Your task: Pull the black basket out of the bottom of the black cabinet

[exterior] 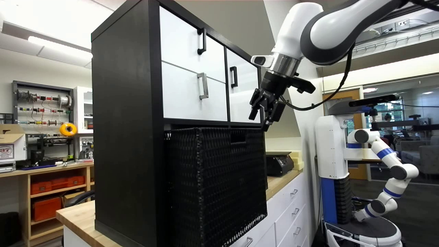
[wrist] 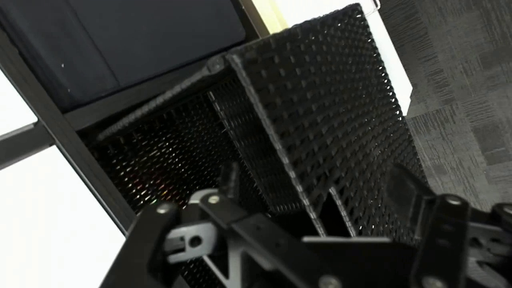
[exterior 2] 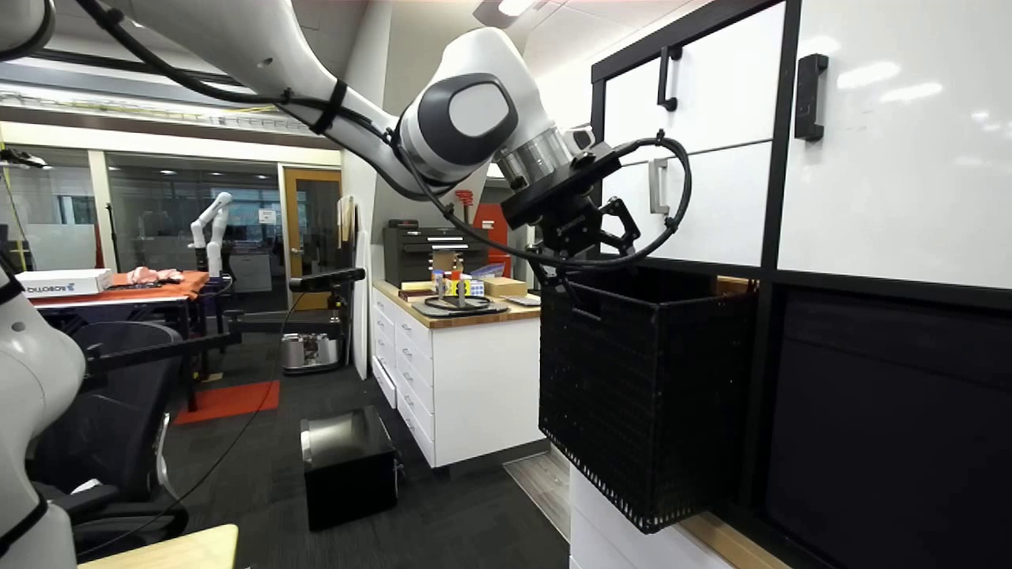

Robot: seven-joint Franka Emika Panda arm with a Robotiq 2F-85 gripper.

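Note:
The black basket [exterior: 236, 175] stands well out of the lower part of the black cabinet [exterior: 123, 120], its rear end still inside the opening. It also shows in an exterior view [exterior 2: 601, 395] and in the wrist view [wrist: 320, 92]. Its slot handle [exterior: 238, 136] is near the top edge of the front face. My gripper [exterior: 259, 120] is open over the basket's front top edge. In the wrist view my open gripper [wrist: 316, 184] has one finger over the basket's inside and one outside its front face. Whether either finger touches the basket I cannot tell.
White drawer fronts [exterior: 192, 92] with protruding handles sit above the basket. Low white drawers [exterior: 291, 212] and a wooden countertop [exterior: 77, 212] are below the cabinet. A white island with tools [exterior 2: 490, 379] and a black box [exterior 2: 348, 466] stand farther off. A mobile robot [exterior: 329, 147] stands behind.

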